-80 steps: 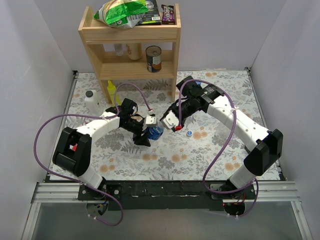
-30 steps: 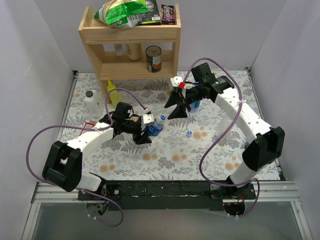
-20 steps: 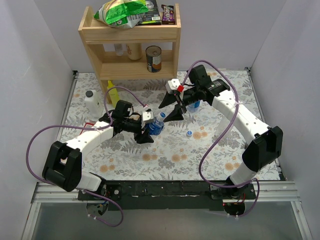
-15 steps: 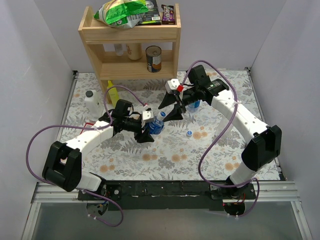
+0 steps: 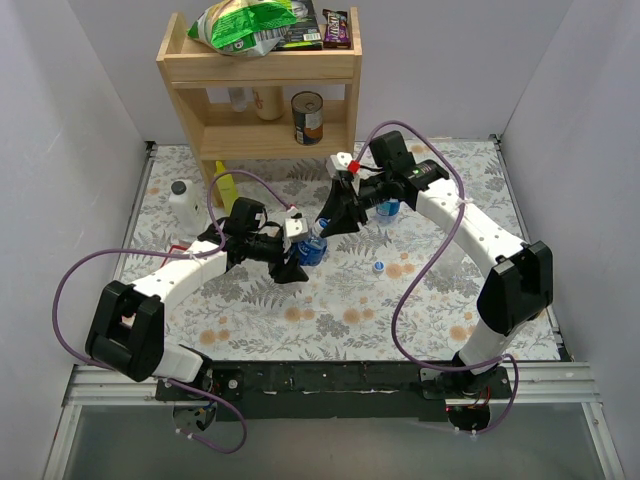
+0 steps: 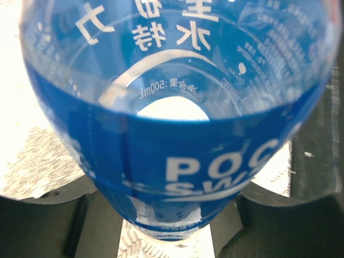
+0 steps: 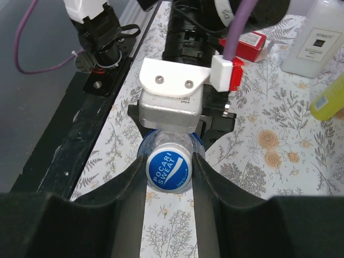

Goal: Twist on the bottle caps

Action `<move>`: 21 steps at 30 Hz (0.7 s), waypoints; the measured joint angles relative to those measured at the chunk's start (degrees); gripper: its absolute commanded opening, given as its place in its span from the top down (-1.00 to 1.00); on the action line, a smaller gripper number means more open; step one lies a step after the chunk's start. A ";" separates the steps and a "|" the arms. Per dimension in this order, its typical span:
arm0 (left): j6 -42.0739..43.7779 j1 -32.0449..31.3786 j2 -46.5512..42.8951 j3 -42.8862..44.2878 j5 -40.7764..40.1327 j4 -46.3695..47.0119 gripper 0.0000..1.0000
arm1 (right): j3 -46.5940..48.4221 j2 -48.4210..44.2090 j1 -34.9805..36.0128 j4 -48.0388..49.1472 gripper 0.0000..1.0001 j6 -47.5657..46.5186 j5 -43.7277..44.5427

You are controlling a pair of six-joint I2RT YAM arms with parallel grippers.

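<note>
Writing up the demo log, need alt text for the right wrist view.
The right hand pinches a blue Pocari Sweat cap between two black fingers, atop a clear bottle that the left hand grips from the far side. Floral table covering beneath.

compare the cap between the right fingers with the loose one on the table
The held cap sits on the bottle, printed top showing, pinched by the right gripper; the loose cap lies untouched on the table, blue top up. Both are small, round, blue.

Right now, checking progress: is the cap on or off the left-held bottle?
On: the blue cap sits atop the bottle, between the fingers of the right gripper. How tightly screwed, cannot tell.
</note>
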 measured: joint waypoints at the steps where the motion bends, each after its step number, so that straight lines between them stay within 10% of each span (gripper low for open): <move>1: -0.57 0.00 -0.02 0.00 -1.14 0.63 1.00 | -0.37 0.00 -0.09 1.22 0.49 1.36 0.09; 17: 1.53 -5.35 -1.90 -1.62 -39.58 10.29 1.00 | -3.96 0.31 0.15 14.97 0.75 27.71 19.34; 21: 2.91 -5.99 -2.36 -2.71 -42.42 10.64 1.00 | -4.00 0.90 0.74 14.73 0.35 31.26 21.33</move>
